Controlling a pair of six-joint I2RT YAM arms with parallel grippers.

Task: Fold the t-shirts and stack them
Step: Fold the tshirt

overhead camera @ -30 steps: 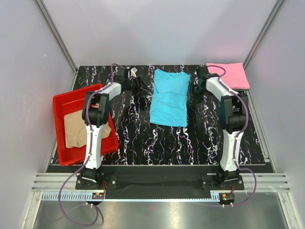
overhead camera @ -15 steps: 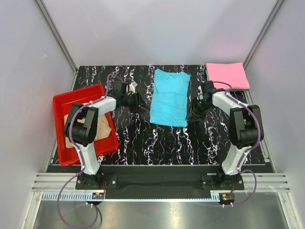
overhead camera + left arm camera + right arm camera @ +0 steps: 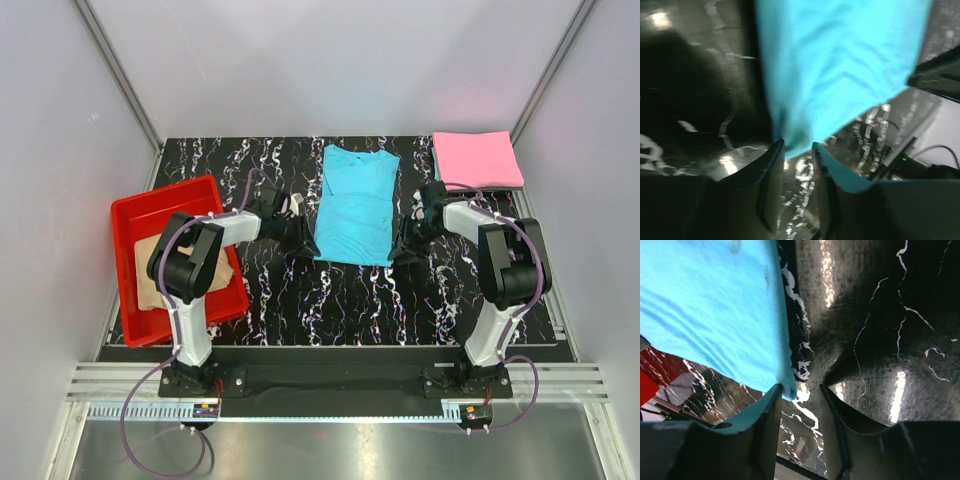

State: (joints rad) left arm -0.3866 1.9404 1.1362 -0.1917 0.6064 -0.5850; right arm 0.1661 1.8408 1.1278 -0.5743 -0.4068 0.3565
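Turquoise t-shirt [image 3: 356,205], left fingers [image 3: 771,185], right fingers [image 3: 767,430] — parted at near corners

The table [image 3: 330,300] bears three t-shirts. The middle t-shirt [image 3: 356,205] lies with its sides folded in at the centre, its collar end toward the far edge. The folded t-shirt [image 3: 476,160] sits in the far right corner, well apart from it. The tray [image 3: 165,196] stands at the left side, and the third t-shirt [image 3: 143,292] lies inside it. The left gripper [image 3: 302,240] is at the middle t-shirt's near left corner, and the right gripper [image 3: 404,247] is at its near right corner — each right at the hem.
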